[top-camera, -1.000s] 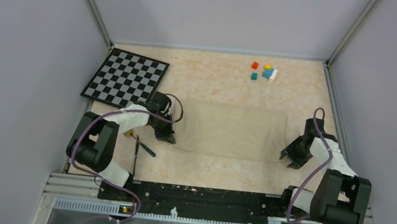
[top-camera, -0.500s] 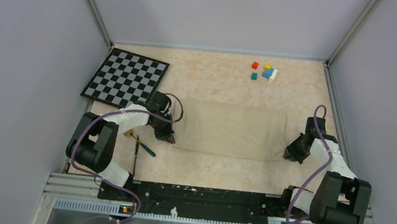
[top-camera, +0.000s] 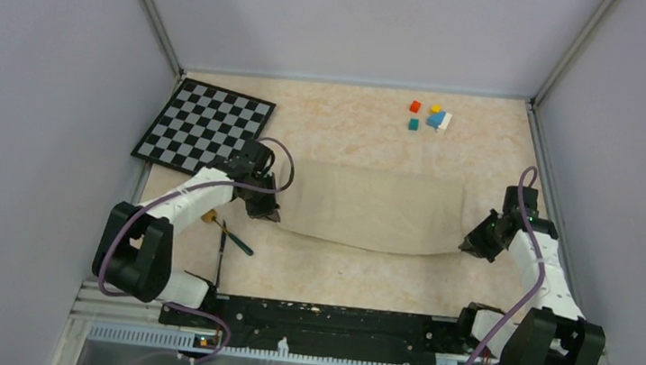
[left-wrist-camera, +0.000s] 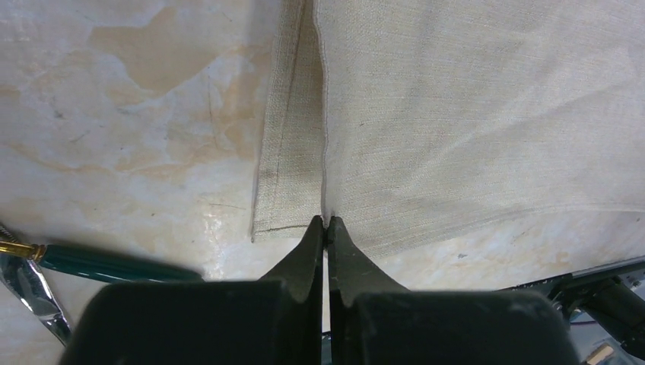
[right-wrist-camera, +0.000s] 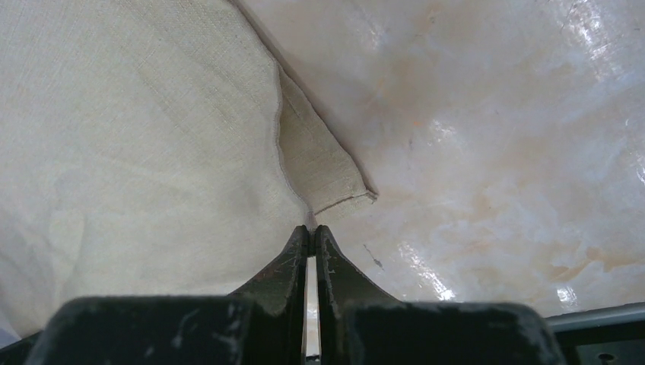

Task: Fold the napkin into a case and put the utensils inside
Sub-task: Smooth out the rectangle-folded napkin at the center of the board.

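Observation:
The beige napkin (top-camera: 375, 208) stretches across the middle of the table, its near edge raised and sagging between my two grippers. My left gripper (top-camera: 264, 210) is shut on the napkin's near left corner (left-wrist-camera: 325, 217). On the other side, my right gripper (top-camera: 474, 245) is shut on the near right corner (right-wrist-camera: 310, 220). In both wrist views a lower layer of cloth (left-wrist-camera: 293, 152) (right-wrist-camera: 319, 163) shows beside the pinched edge. The utensils lie near the left arm: a teal-handled stick (top-camera: 239, 242) (left-wrist-camera: 106, 262), a dark stick (top-camera: 220, 258) and a small tan head (top-camera: 208, 217).
A black-and-white checkerboard (top-camera: 206, 127) lies at the back left. Several small coloured cubes (top-camera: 430, 116) sit at the back right. Grey walls close in the table on three sides, and a black rail (top-camera: 323, 318) runs along the near edge.
My right gripper has shut on the napkin's near right corner. Both grippers have then lifted and moved away from the near edge, raising the napkin's near edge off the table.

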Controlling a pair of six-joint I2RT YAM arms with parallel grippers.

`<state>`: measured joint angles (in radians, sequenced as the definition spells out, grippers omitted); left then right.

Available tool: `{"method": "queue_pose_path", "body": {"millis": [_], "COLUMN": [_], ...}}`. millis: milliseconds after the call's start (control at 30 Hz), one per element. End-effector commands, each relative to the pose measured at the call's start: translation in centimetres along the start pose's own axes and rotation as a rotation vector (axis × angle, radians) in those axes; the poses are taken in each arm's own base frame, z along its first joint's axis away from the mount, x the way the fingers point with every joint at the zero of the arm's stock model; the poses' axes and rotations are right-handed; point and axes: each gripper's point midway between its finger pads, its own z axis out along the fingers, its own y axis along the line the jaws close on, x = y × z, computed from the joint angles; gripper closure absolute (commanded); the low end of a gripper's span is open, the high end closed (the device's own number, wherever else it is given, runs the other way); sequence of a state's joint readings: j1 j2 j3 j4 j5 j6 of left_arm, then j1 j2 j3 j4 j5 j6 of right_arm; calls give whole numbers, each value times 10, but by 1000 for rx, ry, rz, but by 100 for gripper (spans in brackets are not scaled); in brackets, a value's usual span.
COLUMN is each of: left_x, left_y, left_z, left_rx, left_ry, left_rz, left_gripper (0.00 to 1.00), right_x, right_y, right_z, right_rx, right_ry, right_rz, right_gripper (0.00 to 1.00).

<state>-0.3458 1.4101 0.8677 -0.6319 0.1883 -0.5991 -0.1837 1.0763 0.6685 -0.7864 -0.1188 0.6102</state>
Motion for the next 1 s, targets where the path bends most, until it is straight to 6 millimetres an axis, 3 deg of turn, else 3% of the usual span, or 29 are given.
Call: {"method": "queue_pose_path", "body": {"millis": [0,500,600,800,967], "left_x": [4,18,12,-15,-17], "left_y": [13,21,13,-9,-14], "left_z": [-4,22,15,-15,-36], "left_rx": [-43,-52,-24,11,24], "left_ry": [-11,62,45,-29,-58], "left_rz": [-2,-23,-12,22,28], "left_gripper": [100,100,100,100,100], "right_x": [-1,2,-10,-39,-40], "right_y": [6,2,14,45,57], "right_z": [-5,27,17,-26,-47], "right_rx": [-24,3,-30,-128,-168], "right_ry": [1,47,25,-73,-66], "right_rz": [-11,19,-13,-77,-89], "right_gripper": [100,100,100,100,100]}}
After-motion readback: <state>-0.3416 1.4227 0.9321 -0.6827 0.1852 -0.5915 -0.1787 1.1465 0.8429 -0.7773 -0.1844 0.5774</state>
